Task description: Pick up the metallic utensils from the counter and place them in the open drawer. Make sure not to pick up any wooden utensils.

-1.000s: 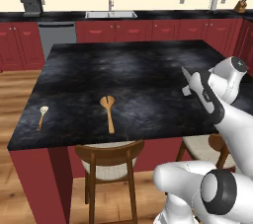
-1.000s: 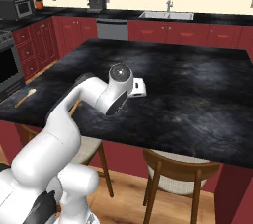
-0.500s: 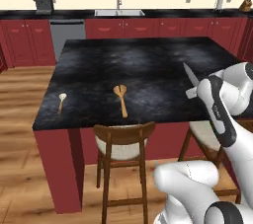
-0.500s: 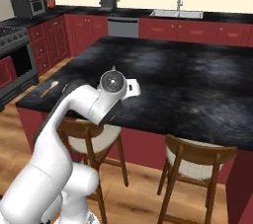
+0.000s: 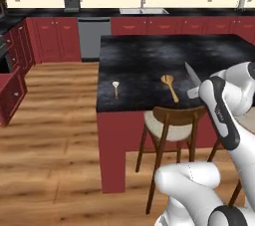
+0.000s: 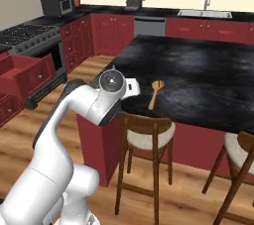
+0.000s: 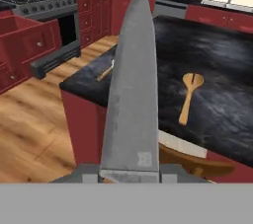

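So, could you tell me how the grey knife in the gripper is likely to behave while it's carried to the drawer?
The knife looks like a flat, stiff metal blade, so it probably won't flex. It sticks out well past the gripper, so it may pivot or slide if jolted. Its smooth grey faces suggest a slippery hold.

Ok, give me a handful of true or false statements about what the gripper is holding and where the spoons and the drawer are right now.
1. The gripper holds a grey knife. True.
2. The orange-brown wooden spoon lies in the open drawer. False: it lies on the counter.
3. The small pale-headed spoon lies on the counter, apart from the wooden spoon. True.
4. A chair stands at the counter's near edge. True.
5. The drawer is shut. False: it stands pulled out.
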Controlling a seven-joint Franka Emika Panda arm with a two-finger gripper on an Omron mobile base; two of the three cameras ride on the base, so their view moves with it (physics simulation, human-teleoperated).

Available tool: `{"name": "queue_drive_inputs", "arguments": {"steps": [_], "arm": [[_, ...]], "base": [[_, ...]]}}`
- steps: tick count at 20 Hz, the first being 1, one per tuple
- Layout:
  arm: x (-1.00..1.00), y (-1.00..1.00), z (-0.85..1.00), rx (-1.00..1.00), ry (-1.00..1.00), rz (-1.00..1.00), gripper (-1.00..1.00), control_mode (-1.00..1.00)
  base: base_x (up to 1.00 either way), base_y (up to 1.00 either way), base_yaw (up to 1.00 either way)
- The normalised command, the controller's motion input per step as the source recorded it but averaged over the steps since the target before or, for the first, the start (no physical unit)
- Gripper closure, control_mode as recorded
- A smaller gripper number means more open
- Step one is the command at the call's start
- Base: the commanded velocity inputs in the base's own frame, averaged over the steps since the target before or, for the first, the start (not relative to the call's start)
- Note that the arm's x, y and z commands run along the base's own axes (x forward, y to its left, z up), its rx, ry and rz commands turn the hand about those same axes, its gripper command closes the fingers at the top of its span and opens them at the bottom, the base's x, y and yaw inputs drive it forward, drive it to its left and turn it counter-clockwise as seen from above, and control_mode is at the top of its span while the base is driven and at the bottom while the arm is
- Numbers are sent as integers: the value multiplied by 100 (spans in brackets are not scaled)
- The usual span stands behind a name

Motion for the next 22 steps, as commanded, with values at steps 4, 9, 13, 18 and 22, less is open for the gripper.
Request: {"name": "queue_drive_inputs", "arguments": {"steps": [4,9,13,18,22], "arm": [[0,0,0,0,0,0,100,100],[0,0,0,0,0,0,100,100],[0,0,0,0,0,0,100,100],[0,0,0,0,0,0,100,100],[0,0,0,0,0,0,100,100]], "base": [[16,100,0],[27,100,0],[32,100,0],[55,100,-1],[67,100,-4]]}}
